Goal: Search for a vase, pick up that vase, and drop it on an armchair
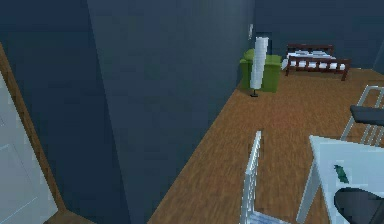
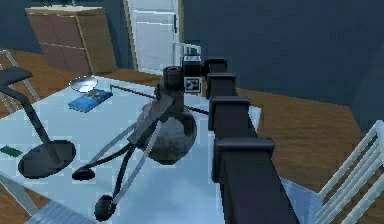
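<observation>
Outward over table [image 2: 60, 115], arm [image 2: 235, 135] extended, hand [image 2: 95, 190] tilted down near dark blob [image 2: 178, 140]

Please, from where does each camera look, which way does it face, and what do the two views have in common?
Forward view: on the robot, facing ahead and somewhat down, along a dark blue wall toward a bed.
Arm side view: on the robot's body, facing out sideways over a white table toward a white door; arm and gripper show.
Shared: the white table, at the forward view's lower right.
</observation>
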Available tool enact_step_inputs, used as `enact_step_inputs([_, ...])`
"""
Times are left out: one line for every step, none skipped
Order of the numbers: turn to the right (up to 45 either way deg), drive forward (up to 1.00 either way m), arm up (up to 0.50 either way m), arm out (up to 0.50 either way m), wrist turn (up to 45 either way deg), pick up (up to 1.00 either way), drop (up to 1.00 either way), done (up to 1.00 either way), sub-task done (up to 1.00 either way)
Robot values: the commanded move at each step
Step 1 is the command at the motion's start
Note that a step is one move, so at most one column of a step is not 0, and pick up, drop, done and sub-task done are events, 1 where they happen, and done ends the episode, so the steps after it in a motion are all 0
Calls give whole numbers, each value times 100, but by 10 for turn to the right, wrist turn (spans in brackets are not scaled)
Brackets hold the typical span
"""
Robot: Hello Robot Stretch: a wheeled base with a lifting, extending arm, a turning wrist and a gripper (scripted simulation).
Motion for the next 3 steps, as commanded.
enact_step_inputs([0,0,0,0,450,0,0,0,0])
enact_step_inputs([0,0,0,0,450,0,0,0,0])
enact_step_inputs([0,0,0,0,210,0,0,0,0])
